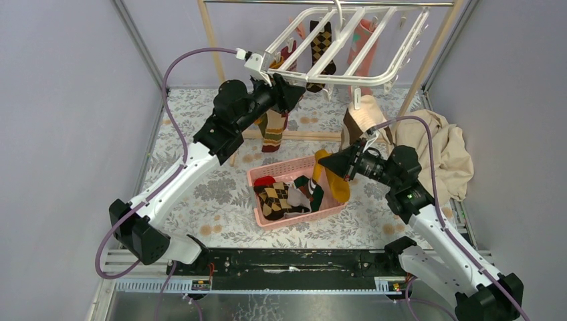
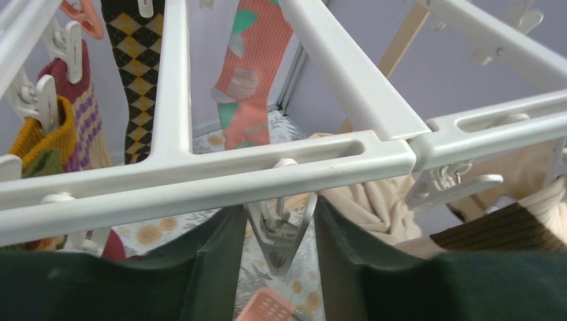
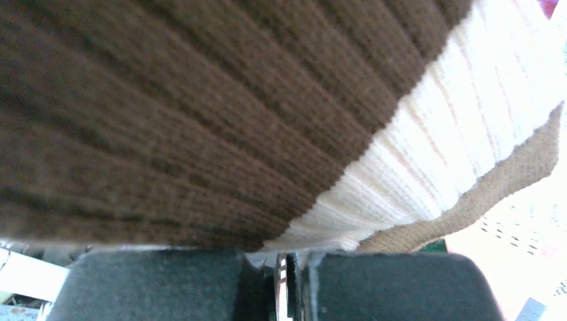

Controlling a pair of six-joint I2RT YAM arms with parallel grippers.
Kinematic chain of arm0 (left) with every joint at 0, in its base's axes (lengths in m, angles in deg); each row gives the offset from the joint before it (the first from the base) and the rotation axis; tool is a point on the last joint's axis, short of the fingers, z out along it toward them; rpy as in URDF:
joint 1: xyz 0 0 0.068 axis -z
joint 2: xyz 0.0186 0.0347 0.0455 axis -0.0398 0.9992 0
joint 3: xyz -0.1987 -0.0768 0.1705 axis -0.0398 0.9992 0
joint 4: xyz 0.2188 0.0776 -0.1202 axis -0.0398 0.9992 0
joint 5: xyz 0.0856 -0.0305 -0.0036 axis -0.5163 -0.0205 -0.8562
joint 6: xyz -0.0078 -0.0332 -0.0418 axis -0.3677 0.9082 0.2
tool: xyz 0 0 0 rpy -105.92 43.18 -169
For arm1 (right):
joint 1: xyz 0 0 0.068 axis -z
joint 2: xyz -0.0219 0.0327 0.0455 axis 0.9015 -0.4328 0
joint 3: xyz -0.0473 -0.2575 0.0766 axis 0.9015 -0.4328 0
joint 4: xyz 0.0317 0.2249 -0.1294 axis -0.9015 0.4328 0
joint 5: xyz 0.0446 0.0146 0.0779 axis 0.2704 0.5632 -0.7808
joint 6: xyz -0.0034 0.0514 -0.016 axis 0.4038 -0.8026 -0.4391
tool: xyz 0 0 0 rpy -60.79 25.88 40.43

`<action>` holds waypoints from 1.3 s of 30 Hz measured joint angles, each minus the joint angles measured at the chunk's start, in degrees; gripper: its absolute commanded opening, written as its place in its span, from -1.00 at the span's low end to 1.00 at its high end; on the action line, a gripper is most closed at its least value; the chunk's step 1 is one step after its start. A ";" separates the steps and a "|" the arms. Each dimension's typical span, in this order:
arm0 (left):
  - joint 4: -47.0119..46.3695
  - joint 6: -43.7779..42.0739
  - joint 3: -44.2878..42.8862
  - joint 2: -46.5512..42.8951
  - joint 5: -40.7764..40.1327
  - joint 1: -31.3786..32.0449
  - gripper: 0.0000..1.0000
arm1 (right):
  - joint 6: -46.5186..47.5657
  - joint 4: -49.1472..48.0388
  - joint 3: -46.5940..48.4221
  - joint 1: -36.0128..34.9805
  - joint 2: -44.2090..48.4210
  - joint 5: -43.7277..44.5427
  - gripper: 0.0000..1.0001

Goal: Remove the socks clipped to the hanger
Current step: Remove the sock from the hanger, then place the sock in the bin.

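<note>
Left fingers [image 2: 204,274] opening around a white clip [image 2: 277,231]; right fingers [image 3: 167,287] closed just below a brown-cream ribbed sock [image 3: 267,114].
Left wrist only: the clip hangs under the front bar of the hanger [image 2: 200,174]. Black-yellow argyle sock [image 2: 137,73], coral sock [image 2: 251,67] and mustard sock [image 2: 40,140] are clipped in the upper frame. Right wrist: the ribbed sock fills the frame, so can't tell if anything is pinched. Top view only: the hanger sits top centre on the metal rail [image 1: 438,50]. Pink basket [image 1: 281,165] is mid-frame on the worktop [image 1: 200,194] with a brown argyle sock [image 1: 273,199] inside. Yellow sock [image 1: 337,187] drapes over its right rim beside the right fingers. Beige cloth [image 1: 448,154] is piled at right.
</note>
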 measured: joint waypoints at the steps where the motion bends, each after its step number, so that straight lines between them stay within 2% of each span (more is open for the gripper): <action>1: 0.00 -0.22 0.04 -0.04 0.02 0.00 0.24 | 0.07 0.44 0.00 0.00 0.52 -0.35 -1.00; 6: 0.02 0.42 1.25 -0.70 0.13 -0.04 0.51 | 0.22 0.85 -2.27 0.00 2.54 -1.64 -1.00; 15: 0.07 1.42 7.45 -3.21 0.83 -0.02 0.55 | -0.46 0.35 -9.35 0.00 1.27 -1.44 -0.97; 19: 0.20 1.60 10.62 -5.22 1.18 0.26 0.57 | -0.94 -0.81 -11.54 0.00 -2.47 -0.72 -0.68; 21: 0.11 1.64 12.20 -6.54 1.20 0.55 0.58 | -1.14 -0.85 -12.00 0.00 -4.76 0.28 -0.41; 25: 0.15 1.97 14.93 -9.09 1.18 0.79 0.62 | -1.05 -0.48 -12.04 0.00 -7.78 2.99 -0.08; 27: 0.22 2.01 16.31 -10.40 1.16 0.92 0.62 | -0.90 0.07 -12.02 0.00 -8.39 4.81 0.21; 28: 0.26 2.01 16.74 -10.91 1.14 0.94 0.63 | -0.74 0.61 -12.02 0.00 -8.41 5.53 0.28; 31: 0.76 2.01 17.90 -12.41 0.50 0.94 0.66 | -0.48 1.66 -11.98 0.00 -8.35 7.74 0.37; 33: 1.51 2.01 18.12 -13.27 -0.46 0.94 0.96 | -0.39 2.64 -11.87 0.00 -8.00 9.05 0.44; 39: 5.68 2.71 19.17 -17.07 -5.86 0.94 0.97 | -0.39 2.95 -11.41 -0.11 -4.52 10.88 0.46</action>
